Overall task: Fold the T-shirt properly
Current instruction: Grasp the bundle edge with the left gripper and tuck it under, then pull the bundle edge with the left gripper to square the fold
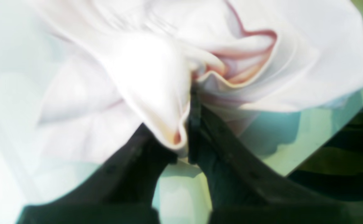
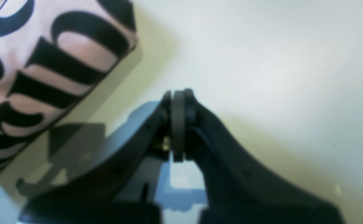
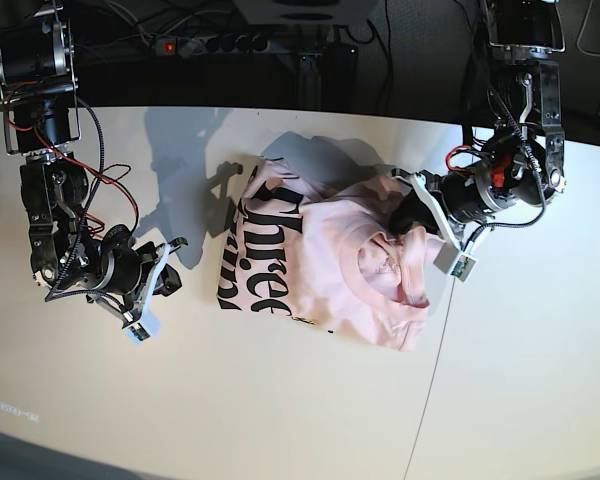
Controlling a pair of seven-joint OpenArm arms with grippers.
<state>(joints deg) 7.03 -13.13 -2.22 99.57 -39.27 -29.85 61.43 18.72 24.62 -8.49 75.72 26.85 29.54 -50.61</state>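
Observation:
The pale pink T-shirt [image 3: 330,260] lies crumpled in the middle of the white table [image 3: 280,400], with black lettering [image 3: 255,255] showing on its left part. My left gripper [image 3: 407,214] sits at the shirt's right edge, near the neck opening. In the left wrist view the left gripper [image 1: 185,143] is shut on a raised fold of the T-shirt [image 1: 150,81]. My right gripper [image 3: 173,258] hovers over the bare table left of the shirt. In the right wrist view the right gripper [image 2: 178,104] is shut on nothing, and the T-shirt's lettered edge [image 2: 44,62] lies to its upper left.
A power strip [image 3: 245,42] with cables runs behind the table's far edge. A thin seam [image 3: 427,370] crosses the tabletop at the right. The table's corner and the dark floor [image 1: 349,155] show in the left wrist view.

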